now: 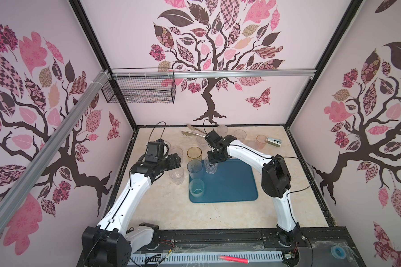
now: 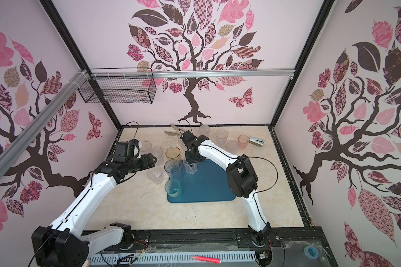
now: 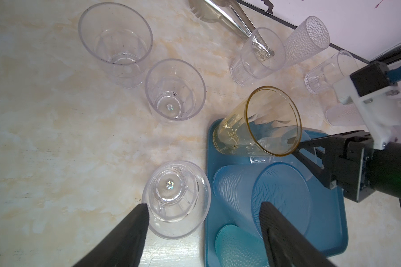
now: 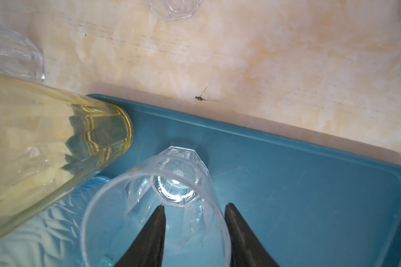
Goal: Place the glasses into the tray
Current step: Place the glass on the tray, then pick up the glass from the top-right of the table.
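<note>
Right wrist view: the right gripper [image 4: 195, 205] hangs over a clear faceted glass [image 4: 134, 189] standing mouth-up on the teal tray [image 4: 299, 185]. One finger is inside the rim and one outside, with the jaws parted and the wall between them unpinched.
Axis: the glass's long axis is upright, directly below the jaws. Straight up looks like the clean way out.
Neighbour: a taller amber glass [image 4: 56, 143] stands just beside it in the tray's corner, and a sideways drift could knock it.
Left gripper [image 3: 203, 204]: jaws wide apart and empty, above a second faceted glass [image 3: 171, 198]. That one stands upright on the marble-look table [image 3: 56, 138], just beside the tray's edge, and this arm is the nearer to it.
Tray load: a ribbed frosted tumbler [image 1: 195, 168] and a dimpled frosted tumbler [image 1: 196, 188], both on the tray.
Left to move: several clear glasses and a pink glass [image 1: 261, 141] on the far table.
Materials: thin, slick see-through walls with smooth round rims and faceted bases. The tray is matt plastic with a low rim.
</note>
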